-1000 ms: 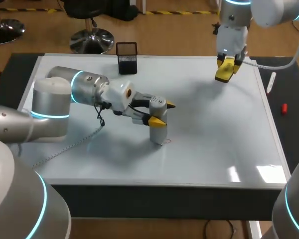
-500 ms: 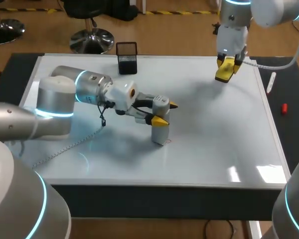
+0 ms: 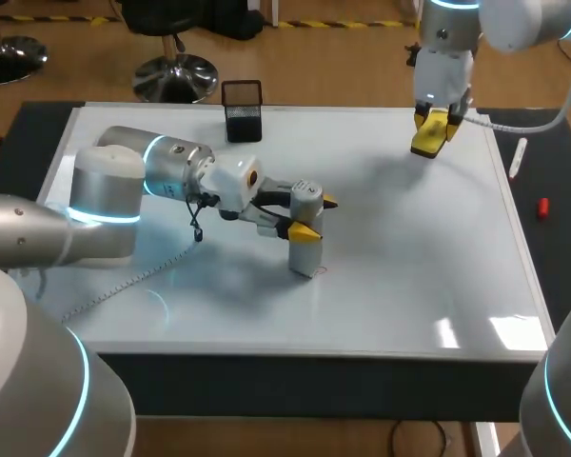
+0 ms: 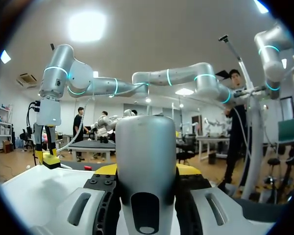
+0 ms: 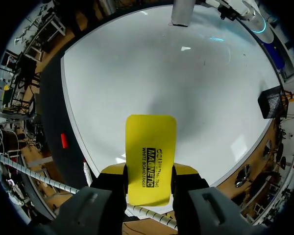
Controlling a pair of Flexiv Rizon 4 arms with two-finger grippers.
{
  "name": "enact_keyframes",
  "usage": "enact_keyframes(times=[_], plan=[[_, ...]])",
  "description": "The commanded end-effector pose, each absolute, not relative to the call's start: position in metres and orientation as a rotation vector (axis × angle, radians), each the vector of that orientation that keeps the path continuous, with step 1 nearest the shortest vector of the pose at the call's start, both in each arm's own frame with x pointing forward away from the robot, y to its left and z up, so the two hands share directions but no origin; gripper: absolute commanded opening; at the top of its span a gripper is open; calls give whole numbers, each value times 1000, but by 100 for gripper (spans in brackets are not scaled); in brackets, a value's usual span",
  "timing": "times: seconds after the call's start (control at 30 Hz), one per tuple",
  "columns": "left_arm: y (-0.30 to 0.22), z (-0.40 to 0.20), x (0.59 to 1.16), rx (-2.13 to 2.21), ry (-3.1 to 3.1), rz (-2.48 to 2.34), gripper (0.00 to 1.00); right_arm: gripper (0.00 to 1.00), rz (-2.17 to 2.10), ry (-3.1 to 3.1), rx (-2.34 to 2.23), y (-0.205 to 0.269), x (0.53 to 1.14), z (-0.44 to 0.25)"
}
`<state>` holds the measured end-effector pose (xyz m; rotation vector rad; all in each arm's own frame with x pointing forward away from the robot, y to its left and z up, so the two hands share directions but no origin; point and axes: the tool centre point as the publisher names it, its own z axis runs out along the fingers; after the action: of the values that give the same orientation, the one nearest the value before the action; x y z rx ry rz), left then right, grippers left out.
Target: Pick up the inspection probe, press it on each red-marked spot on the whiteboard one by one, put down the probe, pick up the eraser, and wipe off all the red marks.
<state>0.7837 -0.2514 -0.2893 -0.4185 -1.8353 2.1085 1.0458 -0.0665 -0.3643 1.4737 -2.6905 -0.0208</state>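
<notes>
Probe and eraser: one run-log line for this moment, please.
left gripper shut on probe | probe upright, lower end on whiteboard | right gripper shut on eraser, above whiteboard's far right corner | phase: probing

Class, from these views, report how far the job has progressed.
Done: left gripper is shut on the probe, right gripper on the eraser. In hand: probe pressed on the whiteboard beside a small red mark. Left: setting the probe down, wiping the marks.

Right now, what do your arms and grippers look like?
My left arm and right arm are thick silver tubes with glowing cyan rings. Each ends in a white block; the left gripper and right gripper have yellow tips. A black cable loops under the left wrist.
</notes>
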Motion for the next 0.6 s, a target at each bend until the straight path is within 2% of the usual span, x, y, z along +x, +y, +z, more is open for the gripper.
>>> enact_keyframes(times=[0.03, 0.6], plan=[[-246, -282, 783, -425, -1845, 2122, 0, 0, -17, -2687, 1475, -67, 1046, -363], [-210, -247, 813, -419, -1915, 2196, 0, 0, -17, -2687, 1475, -67, 1046, -363]])
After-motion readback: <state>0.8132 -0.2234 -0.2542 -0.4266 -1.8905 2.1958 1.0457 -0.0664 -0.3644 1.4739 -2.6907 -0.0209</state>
